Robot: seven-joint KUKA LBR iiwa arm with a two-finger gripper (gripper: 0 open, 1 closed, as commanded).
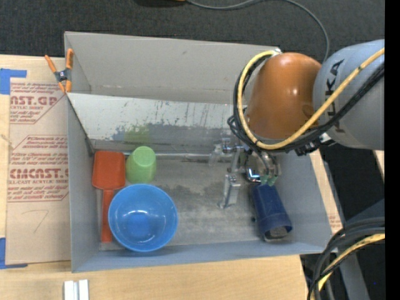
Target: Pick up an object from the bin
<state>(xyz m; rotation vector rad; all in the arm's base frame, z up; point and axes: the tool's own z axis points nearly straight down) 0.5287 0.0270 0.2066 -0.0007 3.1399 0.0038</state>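
Camera view: gripper point(227, 172) low over the bare floor of the bin point(156, 61), right of centre. Fingers are spread with nothing between them, so it is released, probably ready to straddle something. Nearest thing is the navy cup point(270, 214), on its side at 4 o'clock just beside the fingers, mouth toward 5. Blue bowl point(142, 219), green cup point(142, 163) and orange scoop point(108, 170) sit grouped at 8 o'clock, well apart. Nothing picked yet.

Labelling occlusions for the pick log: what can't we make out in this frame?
Camera view:
- Orange scoop: handle partly hidden by the blue bowl.
- Dark blue cup: upper end hidden behind the pincer.
- Bin: far right corner covered by the arm's orange cover.
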